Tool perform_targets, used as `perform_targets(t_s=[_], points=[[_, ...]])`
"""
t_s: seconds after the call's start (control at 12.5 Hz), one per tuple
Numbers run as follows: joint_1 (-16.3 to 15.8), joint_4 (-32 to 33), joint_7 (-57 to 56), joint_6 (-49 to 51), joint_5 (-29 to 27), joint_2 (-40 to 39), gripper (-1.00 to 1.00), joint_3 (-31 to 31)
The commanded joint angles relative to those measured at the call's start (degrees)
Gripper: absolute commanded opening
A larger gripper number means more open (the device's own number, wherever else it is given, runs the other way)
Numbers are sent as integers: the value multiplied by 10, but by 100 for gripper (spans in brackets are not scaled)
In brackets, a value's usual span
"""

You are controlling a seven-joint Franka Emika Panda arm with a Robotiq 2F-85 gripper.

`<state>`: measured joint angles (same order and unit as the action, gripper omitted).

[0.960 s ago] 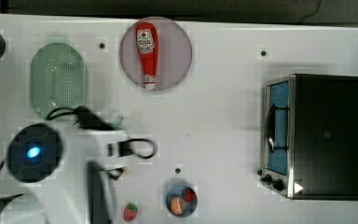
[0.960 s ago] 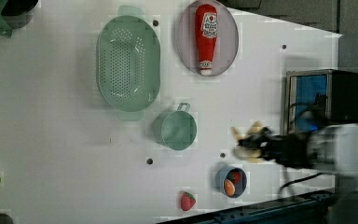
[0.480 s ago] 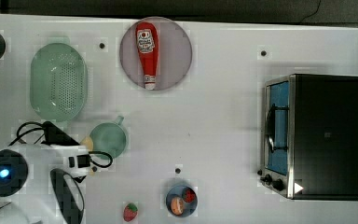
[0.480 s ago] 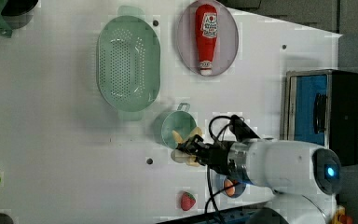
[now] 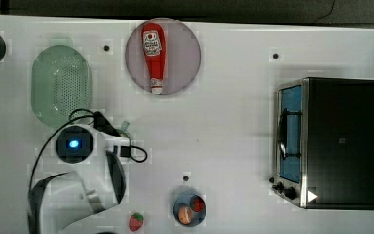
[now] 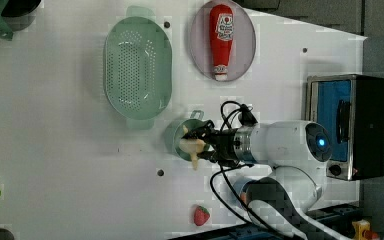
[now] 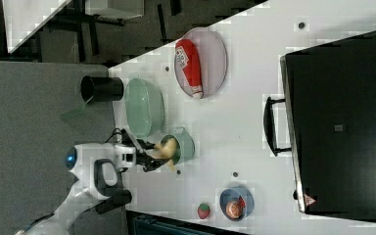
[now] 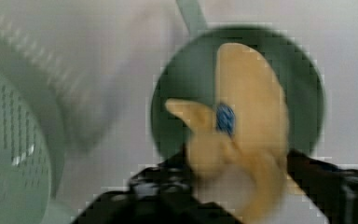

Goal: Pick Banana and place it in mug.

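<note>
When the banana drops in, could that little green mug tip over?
Perhaps a little. The mug looks small and light, so a nudge might slide it. Most of the banana sits over its opening, but one end overhangs the rim, so it may lean rather than settle inside.

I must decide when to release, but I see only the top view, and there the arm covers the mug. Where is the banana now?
Observer: In the left view the banana is in the claw, over the mug.
Operator: Is it fully inside?
Observer: No. In the right view it leans across the mug's rim, one end sticking out.
Operator: Is the mug the large green thing?
Observer: No, that is the colander; the mug sits beside it.
</note>
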<state>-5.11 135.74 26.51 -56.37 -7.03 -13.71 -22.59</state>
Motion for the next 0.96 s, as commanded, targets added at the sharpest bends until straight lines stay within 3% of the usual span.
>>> perform_targets(t_s=[0.08, 0.48, 0.72, 0.96], points=[[6, -5, 20, 0, 0, 26, 100, -3], [18, -23, 9, 30, -1, 104, 100, 27], [28, -70, -49, 166, -1, 188, 100, 83], [38, -162, -69, 319, 1, 228, 100, 156]])
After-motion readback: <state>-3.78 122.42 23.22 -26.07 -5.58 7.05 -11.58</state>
